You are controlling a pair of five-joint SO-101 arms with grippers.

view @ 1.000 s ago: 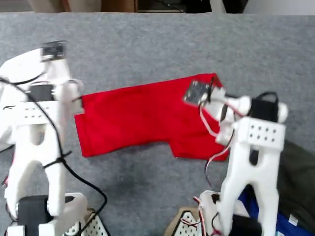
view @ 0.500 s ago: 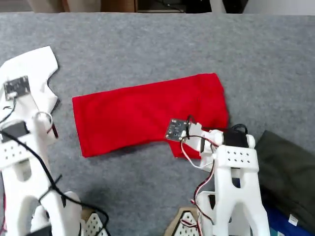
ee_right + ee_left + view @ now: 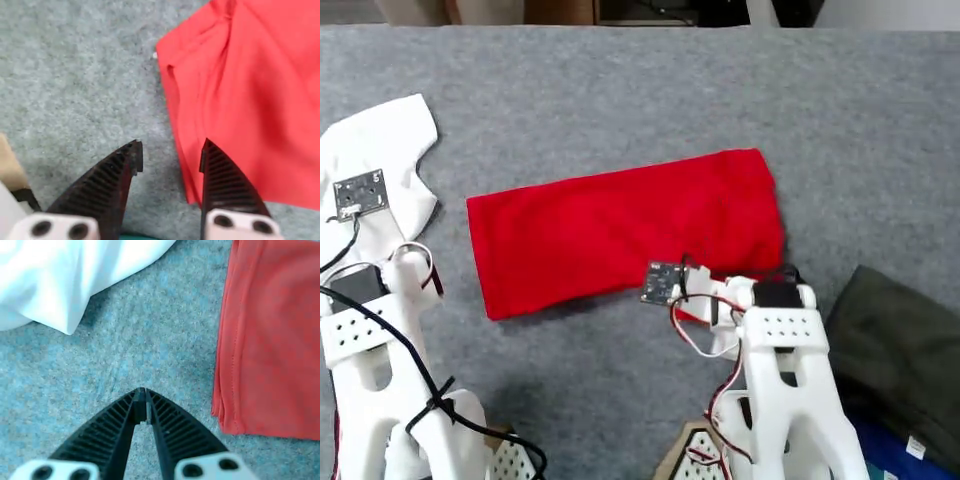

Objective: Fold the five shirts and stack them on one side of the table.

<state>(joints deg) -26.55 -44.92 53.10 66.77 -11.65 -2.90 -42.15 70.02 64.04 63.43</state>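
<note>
A red shirt (image 3: 620,230) lies folded into a long strip across the middle of the grey table (image 3: 650,90). A white shirt (image 3: 385,150) lies rumpled at the left edge. My left gripper (image 3: 143,405) is shut and empty above bare table, between the white shirt (image 3: 65,275) and the red shirt's end (image 3: 270,340). My right gripper (image 3: 170,155) is open at the red shirt's near corner (image 3: 235,95), one finger over the cloth and one over the table.
A dark green garment (image 3: 900,340) and a blue one (image 3: 910,455) lie at the front right. Both arm bases stand along the table's front edge. The far edge of the table is bare grey felt.
Both arms have drawn back from the red shirt toward the front edge. The shirt's right end now lies flat, and the white shirt at the left has come into sight.
</note>
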